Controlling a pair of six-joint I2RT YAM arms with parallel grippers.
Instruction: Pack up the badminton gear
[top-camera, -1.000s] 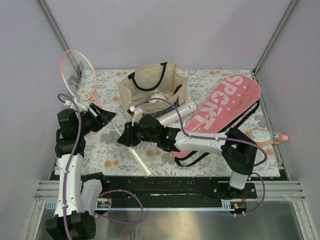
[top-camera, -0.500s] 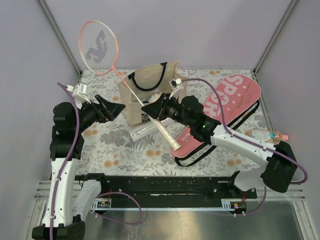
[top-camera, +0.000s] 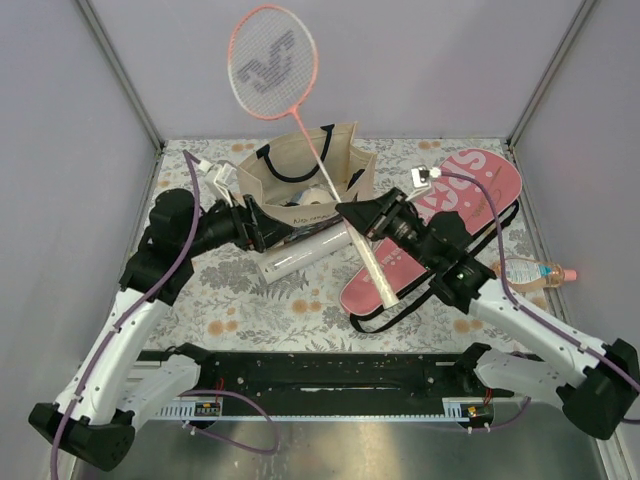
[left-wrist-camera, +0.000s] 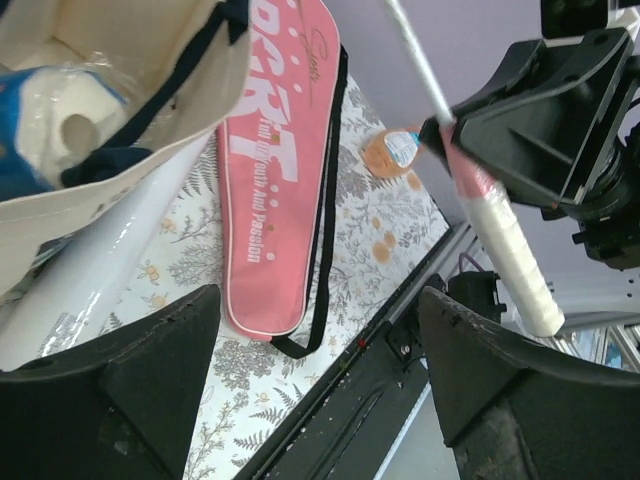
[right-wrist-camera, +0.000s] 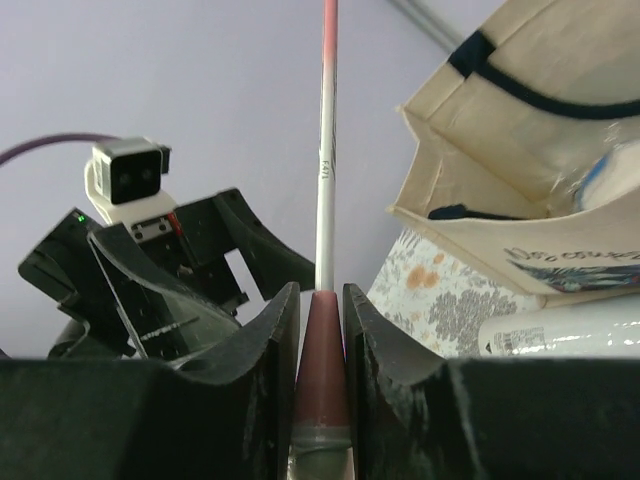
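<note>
Racket (top-camera: 272, 62), pink oval frame, raised top centre, shaft cone clamped by right gripper (top-camera: 358, 222).
Left gripper (top-camera: 262, 228) spread wide, empty, beside beige cloth tote bag (top-camera: 345, 145) holding a white roll (left-wrist-camera: 45, 100).

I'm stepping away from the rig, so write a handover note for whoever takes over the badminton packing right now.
Left fingers: open, empty, close to the beige tote bag.
Right fingers: shut on the pink-framed racket at its handle cone, head held high.
Long white tube and pink racket-shaped SPORT cover lie on the floral-patterned table.
Done: nothing visibly packed. Left: racket, tube; other gear not in view.
</note>
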